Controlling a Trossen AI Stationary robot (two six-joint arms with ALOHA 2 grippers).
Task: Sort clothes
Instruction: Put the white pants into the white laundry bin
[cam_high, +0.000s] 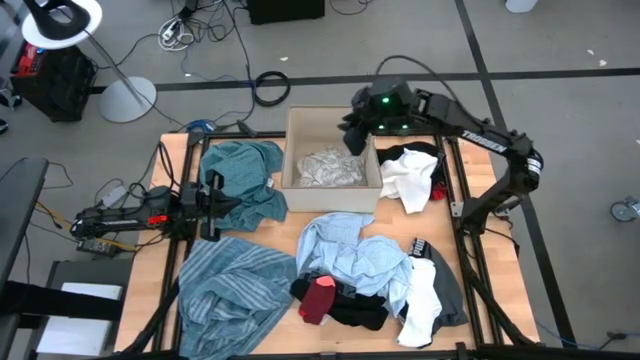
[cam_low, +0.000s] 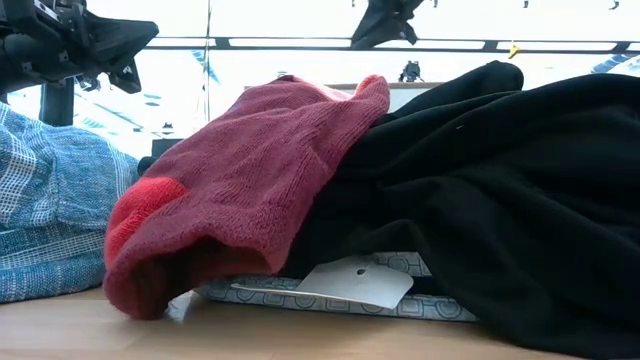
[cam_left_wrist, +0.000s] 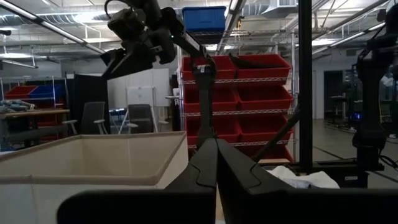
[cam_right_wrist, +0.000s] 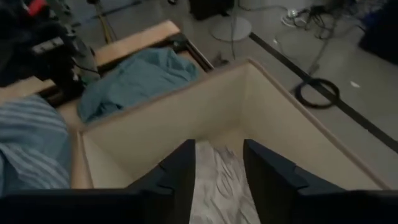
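Note:
A beige box (cam_high: 292, 150) stands at the table's far middle with a black-and-white patterned garment (cam_high: 325, 168) lying inside it. My right gripper (cam_right_wrist: 219, 174) hangs open and empty above the box's far right corner (cam_high: 358, 135); the patterned garment (cam_right_wrist: 217, 180) shows below its fingers. My left gripper (cam_left_wrist: 216, 163) is shut and empty at the table's left (cam_high: 215, 195), beside a teal garment (cam_high: 245, 170). A striped blue-grey garment (cam_high: 230, 285), a light blue one (cam_high: 350, 250), a red piece (cam_high: 318, 297) and a black one (cam_high: 358, 308) lie near the front.
A white garment over a black one (cam_high: 408, 178) lies right of the box. A white and grey garment (cam_high: 432, 295) lies at the front right. In the low view the red piece (cam_low: 240, 180) rests on the black garment (cam_low: 500, 190), close to the camera.

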